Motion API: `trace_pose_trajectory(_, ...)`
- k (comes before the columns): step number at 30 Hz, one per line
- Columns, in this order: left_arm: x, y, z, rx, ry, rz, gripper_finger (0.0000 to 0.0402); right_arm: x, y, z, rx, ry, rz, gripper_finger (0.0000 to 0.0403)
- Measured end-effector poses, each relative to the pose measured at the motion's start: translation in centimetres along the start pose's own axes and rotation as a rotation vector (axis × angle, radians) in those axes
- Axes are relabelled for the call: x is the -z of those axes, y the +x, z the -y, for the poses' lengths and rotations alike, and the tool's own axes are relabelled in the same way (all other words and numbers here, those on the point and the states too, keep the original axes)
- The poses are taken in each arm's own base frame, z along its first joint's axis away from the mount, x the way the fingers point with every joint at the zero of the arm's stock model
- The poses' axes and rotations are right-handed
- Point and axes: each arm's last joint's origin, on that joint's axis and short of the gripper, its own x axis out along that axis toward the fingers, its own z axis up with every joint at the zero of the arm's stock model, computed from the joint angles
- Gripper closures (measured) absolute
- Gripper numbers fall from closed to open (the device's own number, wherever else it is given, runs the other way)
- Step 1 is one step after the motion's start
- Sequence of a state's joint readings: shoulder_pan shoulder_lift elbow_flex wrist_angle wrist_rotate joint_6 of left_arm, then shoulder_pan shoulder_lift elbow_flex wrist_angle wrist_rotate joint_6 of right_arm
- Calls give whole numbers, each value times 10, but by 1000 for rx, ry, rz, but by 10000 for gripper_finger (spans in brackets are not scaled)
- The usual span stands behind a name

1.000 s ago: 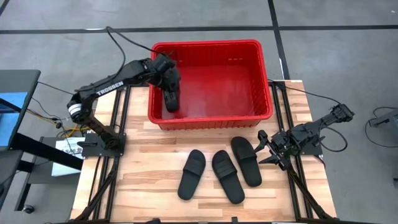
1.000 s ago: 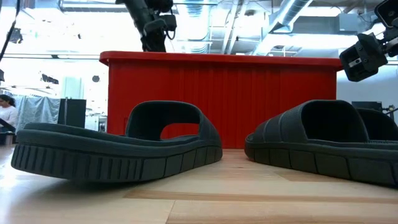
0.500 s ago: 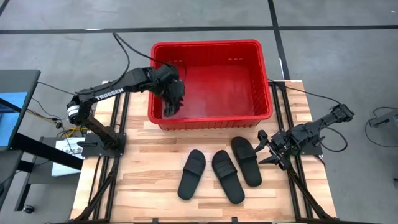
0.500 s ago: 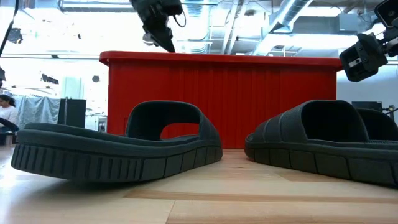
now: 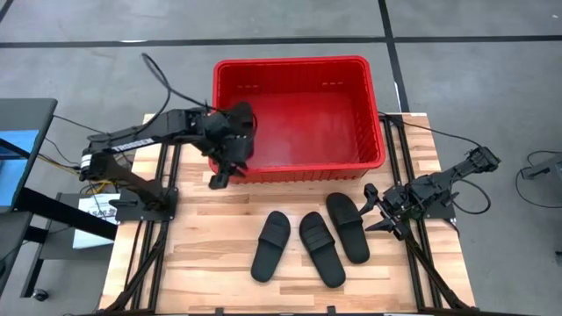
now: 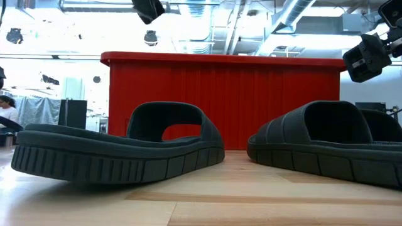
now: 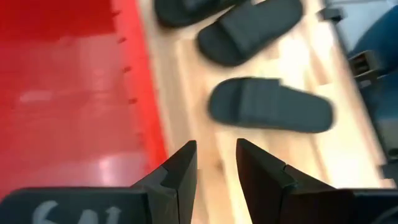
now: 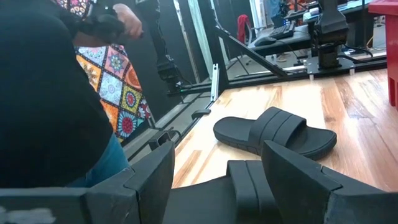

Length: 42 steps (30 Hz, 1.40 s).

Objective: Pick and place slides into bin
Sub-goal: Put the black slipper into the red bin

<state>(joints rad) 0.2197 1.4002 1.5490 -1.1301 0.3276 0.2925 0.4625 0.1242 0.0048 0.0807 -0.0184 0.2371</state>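
Wooden tabletop point(image 5: 211, 263) carries three slides point(image 5: 312, 241) lying side by side before the red bin point(image 5: 299, 167). Left gripper point(image 5: 219, 178) is positioned over the bin's front-left corner, fingers slightly apart, empty. Right gripper point(image 5: 373, 213) is parked, spread, beside the rightmost slide

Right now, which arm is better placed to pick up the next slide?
Right, probably: left gripper hangs open over the table beside the bin, well away from the slides. Right gripper waits beside the rightmost slide.
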Motion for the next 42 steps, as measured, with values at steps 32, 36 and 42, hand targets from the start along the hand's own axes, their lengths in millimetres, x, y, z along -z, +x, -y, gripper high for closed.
trace_pose_trajectory(32, -1, 18, 49, 123, 105, -128, 299, 0, 0, 0, 1, 0, -4, 170)
trace_pose_trajectory(36, -4, 34, 56, 141, 131, -176, 299, 1, 0, 0, 2, 0, -7, 170)
trace_pose_trajectory(42, -6, 61, 67, 142, 181, -269, 299, 2, 0, 1, 5, 0, -21, 170)
